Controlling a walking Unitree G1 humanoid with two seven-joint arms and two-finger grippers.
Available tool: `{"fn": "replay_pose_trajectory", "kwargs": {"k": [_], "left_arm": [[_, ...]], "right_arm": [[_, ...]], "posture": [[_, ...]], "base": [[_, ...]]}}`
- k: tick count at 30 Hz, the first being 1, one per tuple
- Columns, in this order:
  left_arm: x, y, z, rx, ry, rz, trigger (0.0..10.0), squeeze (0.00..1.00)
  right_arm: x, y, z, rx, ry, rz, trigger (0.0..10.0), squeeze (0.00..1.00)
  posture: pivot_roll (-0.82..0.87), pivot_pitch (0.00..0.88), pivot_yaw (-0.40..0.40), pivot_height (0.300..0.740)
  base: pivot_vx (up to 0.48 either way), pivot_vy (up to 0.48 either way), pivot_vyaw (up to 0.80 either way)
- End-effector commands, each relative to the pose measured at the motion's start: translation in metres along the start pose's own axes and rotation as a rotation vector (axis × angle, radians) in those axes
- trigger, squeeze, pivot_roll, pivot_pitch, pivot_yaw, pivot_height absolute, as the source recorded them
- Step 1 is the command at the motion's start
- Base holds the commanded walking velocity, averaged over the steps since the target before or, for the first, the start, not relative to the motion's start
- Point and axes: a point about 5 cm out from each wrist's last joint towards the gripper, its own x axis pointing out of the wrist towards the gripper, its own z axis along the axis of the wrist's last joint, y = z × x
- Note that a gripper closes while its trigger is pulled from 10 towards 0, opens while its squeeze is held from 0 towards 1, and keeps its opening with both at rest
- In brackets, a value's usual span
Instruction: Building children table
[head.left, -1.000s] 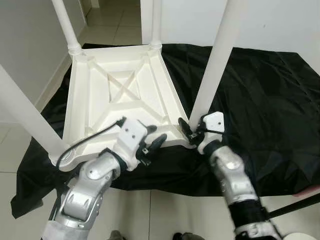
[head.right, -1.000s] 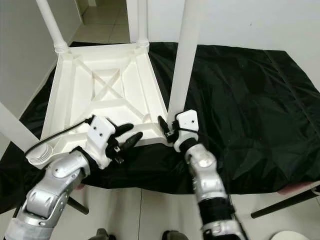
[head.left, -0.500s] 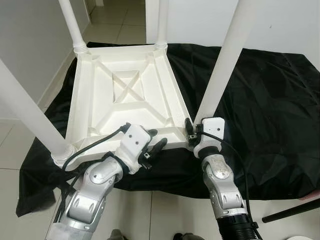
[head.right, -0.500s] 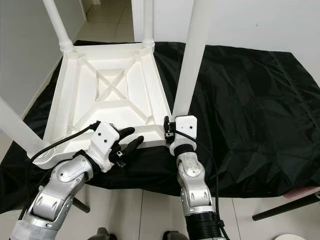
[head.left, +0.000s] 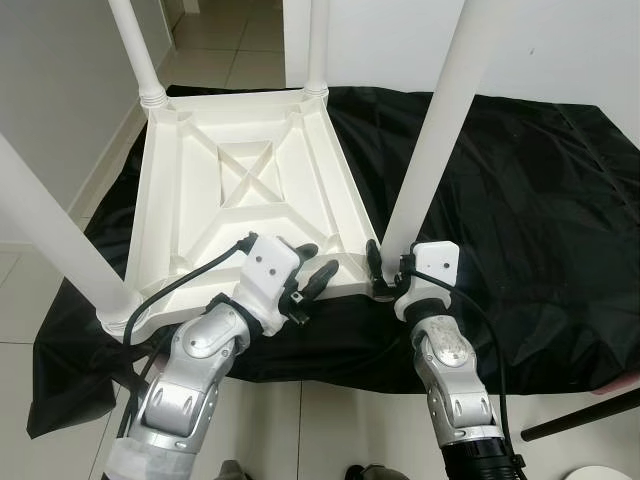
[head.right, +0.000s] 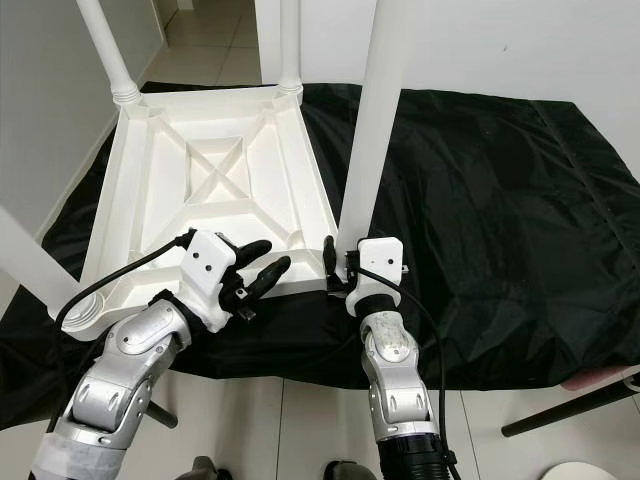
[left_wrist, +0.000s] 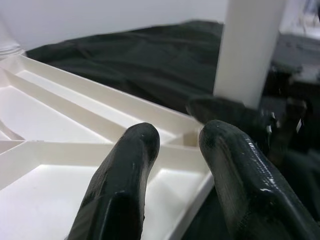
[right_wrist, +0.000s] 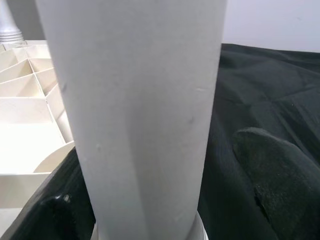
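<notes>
**Inverted children's table: both tools at the near edge**

Where the black cloth (head.left: 520, 200) covers a table, the white children's table (head.left: 240, 190) lies upside down on it, ribbed underside up, four white legs standing upward. The cloth reaches a white wall on the far side, with pale floor tiles (head.left: 60, 350) below at the near side.

Right arm: bent forward, forearm rising to the near-right leg (head.left: 430, 160). The right tool (head.left: 388, 268) sits at that leg's base, one finger on each side of it, as the right wrist view confirms; whether the fingers press the leg cannot be told.

Left arm: elbow low, wrist angled up and inward. The left tool (head.left: 310, 270) rests over the table's near rim, its two fingers (left_wrist: 125, 175) slightly spread and gripping nothing.
</notes>
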Motion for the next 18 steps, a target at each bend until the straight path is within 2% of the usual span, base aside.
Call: {"fn": "replay_pose_trajectory", "kwargs": {"k": [1,5,8,11,14,16,18], "left_arm": [[-0.001,0.006,-0.004,-0.035,0.009,0.176,10.0,0.0],[-0.001,0.002,-0.008,-0.044,0.024,0.203,10.0,0.0],[0.0,0.002,-0.015,0.011,0.055,0.207,10.0,0.0],[0.001,0.002,-0.016,0.017,0.06,0.208,10.0,0.0],[0.0,0.012,-0.012,0.082,0.082,0.267,10.0,0.0],[0.001,0.013,-0.01,0.082,0.072,0.288,10.0,0.0],[0.001,0.014,-0.007,0.047,0.05,0.3,10.0,0.0]], "right_arm": [[-0.003,0.0,-0.004,0.006,0.003,0.002,10.0,0.0],[-0.004,0.005,-0.005,0.023,0.006,0.059,10.0,0.0],[-0.004,0.01,-0.005,0.031,-0.005,0.107,10.0,0.0],[-0.004,0.01,-0.005,0.029,-0.01,0.112,10.0,0.0],[0.001,0.015,0.0,0.023,-0.038,0.135,10.0,0.0],[0.006,0.013,0.002,0.042,-0.038,0.112,10.0,0.0],[0.01,0.013,0.007,0.054,-0.055,0.118,10.0,0.0]], "posture": [[-0.03,0.128,0.007,0.74],[-0.01,0.13,0.002,0.74],[0.0,0.132,0.002,0.74],[0.0,0.129,0.002,0.74],[0.02,0.147,-0.004,0.74],[0.02,0.15,-0.004,0.74],[0.0,0.16,0.0,0.74]], "base": [[0.0,0.0,0.0],[0.0,0.0,0.0],[0.0,0.0,0.0],[0.0,0.0,0.0],[0.0,0.0,0.0],[0.0,0.0,0.0],[0.0,0.0,0.0]]}}
